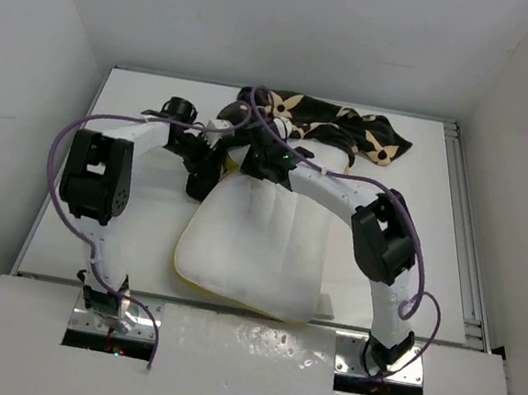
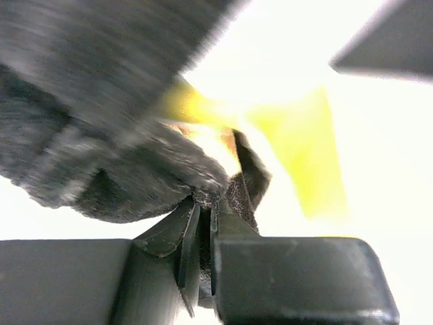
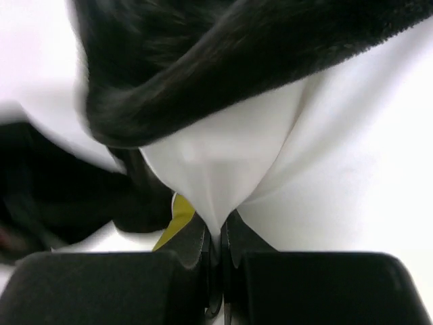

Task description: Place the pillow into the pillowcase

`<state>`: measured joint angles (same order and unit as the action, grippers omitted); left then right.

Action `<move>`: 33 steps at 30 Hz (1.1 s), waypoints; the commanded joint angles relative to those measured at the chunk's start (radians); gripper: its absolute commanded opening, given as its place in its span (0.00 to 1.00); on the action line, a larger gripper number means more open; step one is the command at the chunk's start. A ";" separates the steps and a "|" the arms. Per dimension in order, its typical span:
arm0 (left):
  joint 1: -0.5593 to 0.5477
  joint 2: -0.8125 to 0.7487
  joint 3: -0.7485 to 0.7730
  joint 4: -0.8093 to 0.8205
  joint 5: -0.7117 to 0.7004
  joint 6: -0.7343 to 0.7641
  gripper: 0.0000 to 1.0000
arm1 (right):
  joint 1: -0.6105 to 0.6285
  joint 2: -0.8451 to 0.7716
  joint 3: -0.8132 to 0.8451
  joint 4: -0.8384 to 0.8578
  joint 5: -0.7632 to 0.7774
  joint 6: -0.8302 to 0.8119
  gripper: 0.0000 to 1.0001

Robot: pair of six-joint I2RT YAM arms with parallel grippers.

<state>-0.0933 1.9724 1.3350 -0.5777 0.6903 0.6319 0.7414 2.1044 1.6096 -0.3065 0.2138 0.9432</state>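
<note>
Inward, arms seemingly pinch pillow, pillowcase.

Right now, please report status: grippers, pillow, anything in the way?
Left gripper shut on pillowcase edge. Right gripper shut on pillow fabric. Pillow mostly outside pillowcase. Nothing seen in the way.

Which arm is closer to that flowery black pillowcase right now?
The left arm: its jaws pinch a fold of the pillowcase itself. The right arm has its jaws shut on the white pillow, the pillowcase lying just beyond them.
</note>
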 commanded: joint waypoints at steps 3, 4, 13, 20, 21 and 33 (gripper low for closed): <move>-0.063 -0.170 0.058 -0.298 0.115 0.256 0.00 | -0.059 -0.211 -0.005 0.417 0.223 0.045 0.00; -0.065 -0.173 0.069 -0.373 0.130 0.288 0.00 | -0.060 -0.219 -0.010 0.420 0.246 0.049 0.00; -0.102 -0.205 0.101 -0.743 0.229 0.686 0.00 | -0.056 -0.068 0.048 0.255 0.321 0.014 0.00; -0.062 -0.231 -0.034 -0.688 0.163 0.648 0.08 | -0.100 0.002 0.056 0.193 0.057 -0.042 0.72; -0.050 -0.227 -0.034 -0.657 0.158 0.626 0.21 | -0.096 -0.003 0.064 0.187 0.020 -0.069 0.84; -0.090 -0.201 0.392 -0.412 -0.015 0.099 0.00 | -0.194 -0.636 -0.494 0.159 -0.134 -0.296 0.00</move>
<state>-0.1349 1.7916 1.5948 -1.1637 0.7284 0.9848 0.5987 1.6104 1.2007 -0.1719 0.1059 0.6949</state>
